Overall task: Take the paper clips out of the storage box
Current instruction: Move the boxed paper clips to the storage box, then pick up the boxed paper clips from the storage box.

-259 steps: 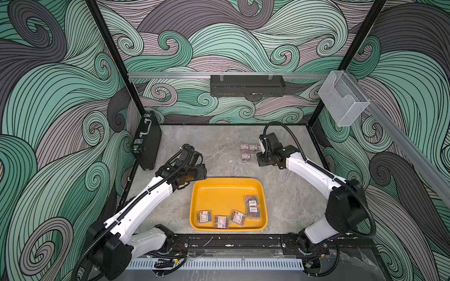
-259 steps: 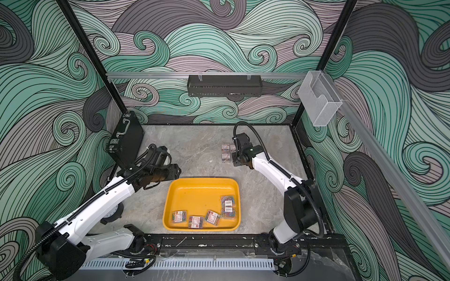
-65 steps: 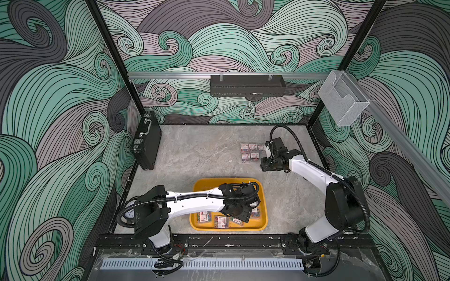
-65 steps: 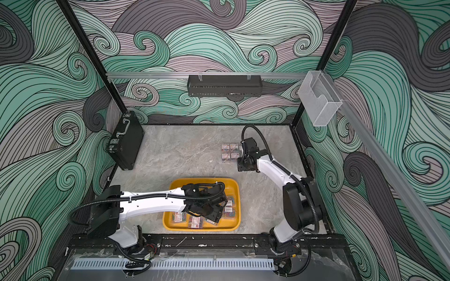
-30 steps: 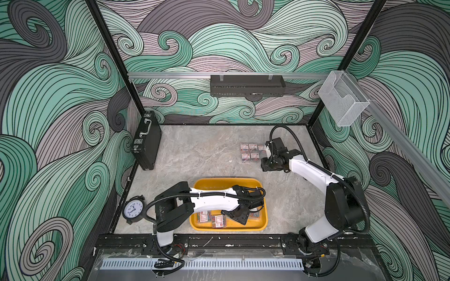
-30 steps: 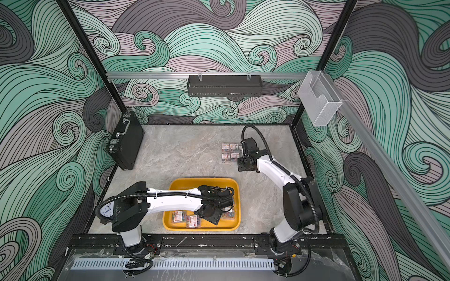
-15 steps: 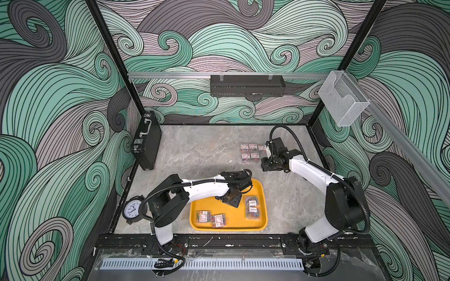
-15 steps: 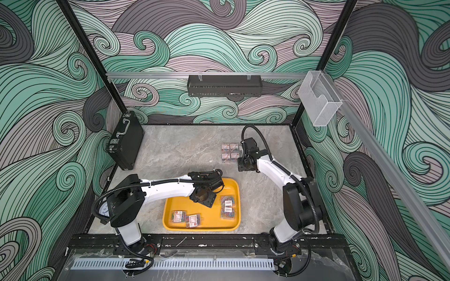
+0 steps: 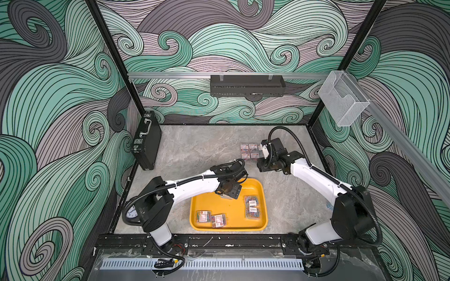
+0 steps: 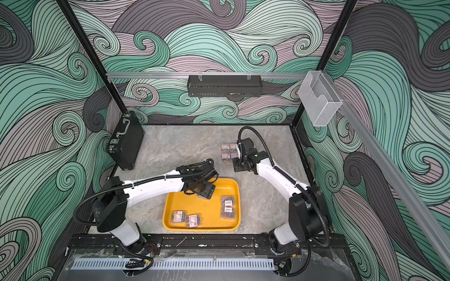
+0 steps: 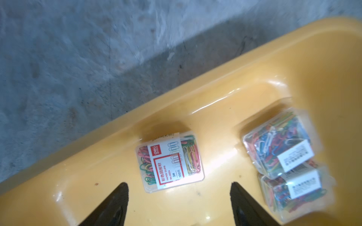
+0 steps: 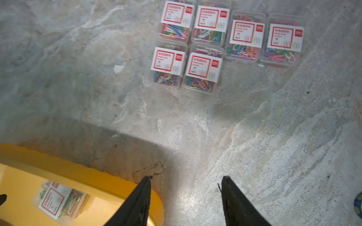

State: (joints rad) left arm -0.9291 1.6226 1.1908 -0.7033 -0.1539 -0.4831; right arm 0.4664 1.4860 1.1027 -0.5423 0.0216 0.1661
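Storage box [image 9: 229,228]: shallow yellow tray, lower centre in both top views. Paper clips [image 9: 250,201], clear labelled boxes: five inside, six on grey surface [image 9: 194,150] above. Left hand [image 11: 178,184] apart, over tray; right hand [image 12: 186,177] apart, empty.

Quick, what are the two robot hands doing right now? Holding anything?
Left gripper: open, holding nothing; a box of paper clips lies in the yellow tray just ahead of it.
Right gripper: open, holding nothing.
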